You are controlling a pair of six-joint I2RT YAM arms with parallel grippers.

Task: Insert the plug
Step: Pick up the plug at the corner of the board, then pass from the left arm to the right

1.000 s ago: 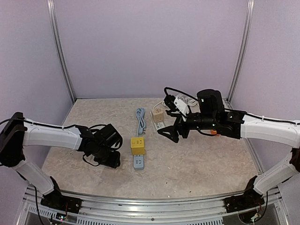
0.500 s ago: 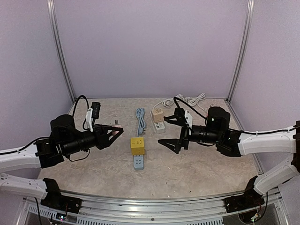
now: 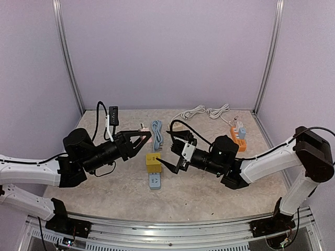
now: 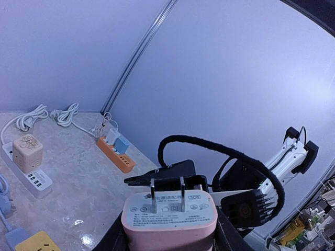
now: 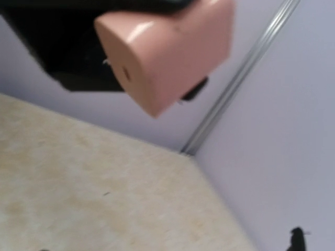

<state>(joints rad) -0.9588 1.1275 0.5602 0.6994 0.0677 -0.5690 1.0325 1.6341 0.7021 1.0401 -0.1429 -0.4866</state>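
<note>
My left gripper point(image 3: 142, 140) is shut on a pink plug point(image 4: 170, 217), held in the air left of centre. The plug's two metal prongs point(image 4: 182, 193) point up and back. The right gripper stands open just to the right of the plug, nothing between its fingers. In the right wrist view the plug point(image 5: 167, 52) fills the top and the tips of my own fingers just show at the bottom edge. A yellow cube socket point(image 3: 153, 162) sits on a blue-grey strip point(image 3: 155, 181) on the table below both grippers.
An orange power strip point(image 3: 238, 137) with small plugs lies at the back right, white cables point(image 3: 204, 111) along the back wall. A blue-grey cable point(image 3: 157, 130) runs behind the yellow cube. A beige cube socket point(image 4: 27, 151) sits on a white strip point(image 4: 34, 178).
The left gripper rose from the table with the pink plug and moved right. The right gripper swung left from the beige cube to face the plug above the yellow cube.
</note>
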